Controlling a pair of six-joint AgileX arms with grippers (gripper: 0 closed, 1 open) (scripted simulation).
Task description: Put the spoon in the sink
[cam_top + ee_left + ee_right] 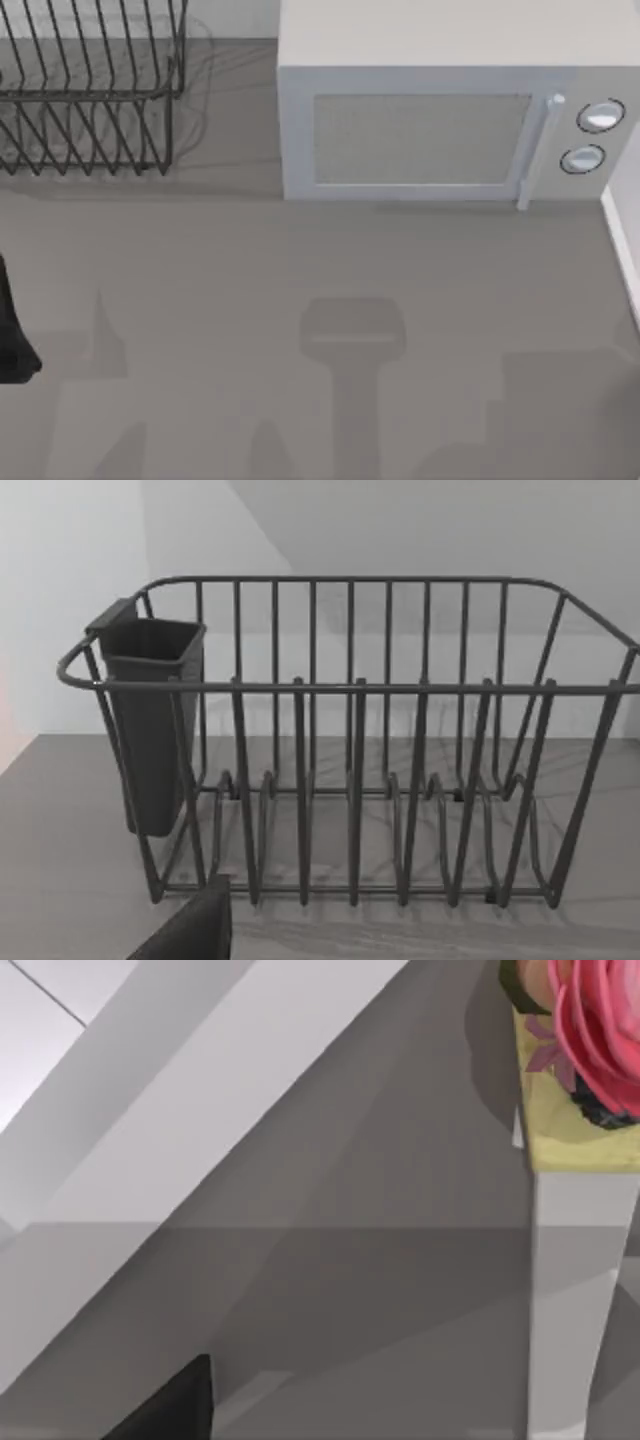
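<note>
At table's back edge: dish rack (90,90) left, microwave (440,120) right.

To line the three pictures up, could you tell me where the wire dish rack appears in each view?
Top view: dish rack at the back left corner, left of the microwave.
Left wrist view: the rack spans the picture, with a dark cutlery holder hung on one end.
Right wrist view: no rack.
Shared landmark: the grey countertop.

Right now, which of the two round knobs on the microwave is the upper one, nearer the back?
The larger-looking knob at the microwave's top right corner, beside the top of the door handle. The other knob sits just below it, slightly further left.
</note>
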